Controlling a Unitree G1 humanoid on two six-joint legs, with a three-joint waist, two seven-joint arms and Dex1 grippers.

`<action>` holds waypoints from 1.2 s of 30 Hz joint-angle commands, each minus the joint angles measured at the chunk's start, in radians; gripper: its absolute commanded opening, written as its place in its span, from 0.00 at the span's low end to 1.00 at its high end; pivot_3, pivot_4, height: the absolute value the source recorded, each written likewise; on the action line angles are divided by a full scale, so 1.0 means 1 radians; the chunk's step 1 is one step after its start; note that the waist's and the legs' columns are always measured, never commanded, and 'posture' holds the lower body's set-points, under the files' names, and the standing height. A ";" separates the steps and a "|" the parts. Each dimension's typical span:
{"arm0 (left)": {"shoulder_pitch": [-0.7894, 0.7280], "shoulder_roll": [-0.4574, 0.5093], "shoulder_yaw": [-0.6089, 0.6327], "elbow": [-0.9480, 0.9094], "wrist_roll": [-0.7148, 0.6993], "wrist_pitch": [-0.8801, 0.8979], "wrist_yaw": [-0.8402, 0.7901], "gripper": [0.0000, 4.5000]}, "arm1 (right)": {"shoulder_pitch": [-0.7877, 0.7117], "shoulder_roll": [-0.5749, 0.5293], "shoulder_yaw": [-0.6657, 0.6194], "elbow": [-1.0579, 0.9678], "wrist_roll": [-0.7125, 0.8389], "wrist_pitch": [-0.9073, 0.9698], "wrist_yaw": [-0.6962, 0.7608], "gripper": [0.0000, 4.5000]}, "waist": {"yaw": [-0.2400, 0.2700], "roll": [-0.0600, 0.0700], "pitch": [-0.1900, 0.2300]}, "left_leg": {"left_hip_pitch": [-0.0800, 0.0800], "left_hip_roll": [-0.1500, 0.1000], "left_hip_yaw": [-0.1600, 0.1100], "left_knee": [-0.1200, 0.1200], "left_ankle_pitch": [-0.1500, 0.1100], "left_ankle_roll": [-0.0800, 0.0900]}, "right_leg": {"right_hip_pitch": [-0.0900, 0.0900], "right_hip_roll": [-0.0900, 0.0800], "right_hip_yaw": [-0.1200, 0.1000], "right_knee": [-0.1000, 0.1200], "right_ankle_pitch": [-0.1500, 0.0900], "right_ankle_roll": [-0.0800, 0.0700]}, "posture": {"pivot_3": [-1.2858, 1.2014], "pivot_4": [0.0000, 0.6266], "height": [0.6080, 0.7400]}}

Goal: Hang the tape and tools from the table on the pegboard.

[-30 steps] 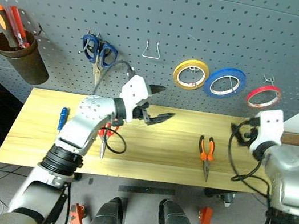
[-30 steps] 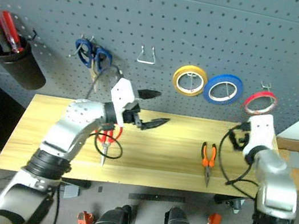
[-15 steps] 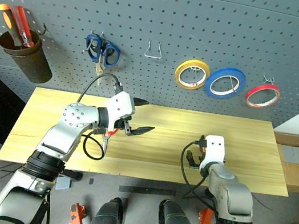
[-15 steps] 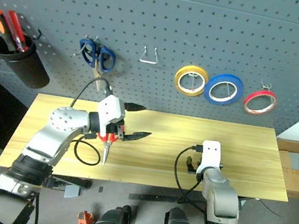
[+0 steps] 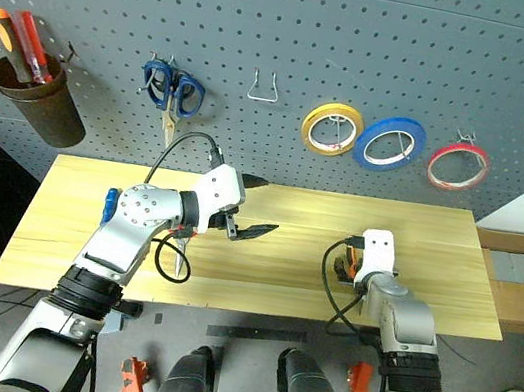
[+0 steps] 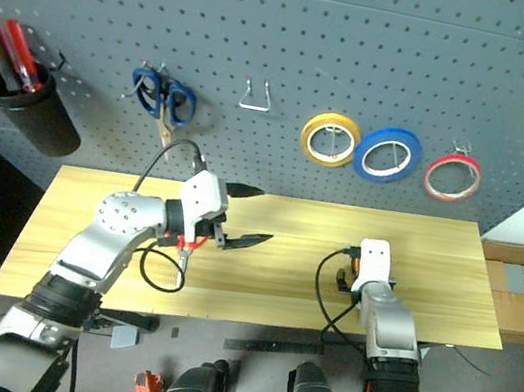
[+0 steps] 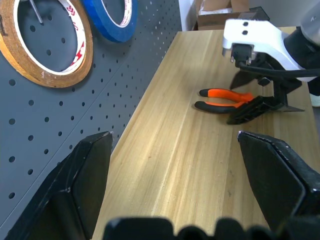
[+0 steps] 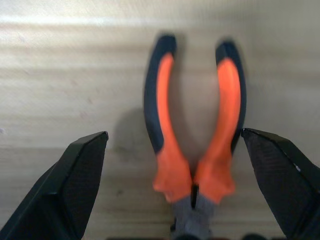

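The tabletop [image 5: 307, 285] is showing pale, matt wood with fine grain. Between the right hand's [image 8: 175, 220] black matt fingers [image 8: 75, 185], the pliers [image 8: 195, 125] are showing smooth orange-and-black grips, probably rubbery plastic. Beyond the left hand [image 5: 255, 205], the pegboard [image 5: 372, 33] is looking like matt grey metal.

Orange-and-black pliers [image 8: 192, 135] lie flat on the pale wooden tabletop [image 5: 299, 274], handles spread (jaws closed); the red tape [image 5: 458, 166] hangs on the grey pegboard [image 5: 298, 50].
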 commanded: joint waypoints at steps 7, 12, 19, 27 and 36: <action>0.004 -0.015 0.012 -0.040 -0.007 -0.019 0.013 0.95 | -0.060 -0.001 -0.059 0.104 0.020 -0.017 -0.022 0.99 | 0.000 -0.001 -0.001 | 0.000 0.000 0.000 0.001 0.000 0.000 | 0.000 0.000 0.000 0.001 0.000 0.000 | 0.44 0.43 1.00; 0.022 -0.021 0.041 -0.050 -0.027 0.008 0.042 0.95 | -0.078 -0.016 -0.055 0.158 0.012 -0.050 -0.023 0.86 | 0.000 -0.001 -0.001 | 0.000 0.000 0.000 0.002 0.000 0.000 | 0.001 0.000 0.000 0.001 0.000 0.000 | 0.44 0.42 1.00; 0.086 -0.020 0.145 -0.099 -0.081 0.114 0.138 0.95 | -0.044 -0.009 0.002 0.074 -0.011 -0.103 -0.024 0.58 | 0.000 -0.002 -0.002 | 0.000 0.000 0.000 0.004 0.000 0.000 | 0.001 0.000 0.000 0.002 0.000 0.000 | 0.45 0.39 1.00; 0.236 0.065 0.289 -0.225 -0.158 0.205 0.150 0.95 | 0.064 0.121 0.083 -0.446 0.060 0.036 -0.029 0.58 | 0.000 -0.001 -0.002 | -0.001 0.002 -0.001 0.003 0.000 0.000 | -0.001 0.000 0.000 0.002 0.000 0.000 | 0.47 0.37 1.00; 0.344 0.123 0.432 -0.262 -0.266 0.206 0.118 0.95 | -0.062 0.180 0.184 -0.738 0.053 0.087 -0.055 0.58 | 0.035 -0.004 -0.006 | -0.003 0.004 -0.002 0.005 0.000 -0.001 | -0.002 -0.001 -0.002 0.002 0.000 -0.001 | 0.48 0.34 1.00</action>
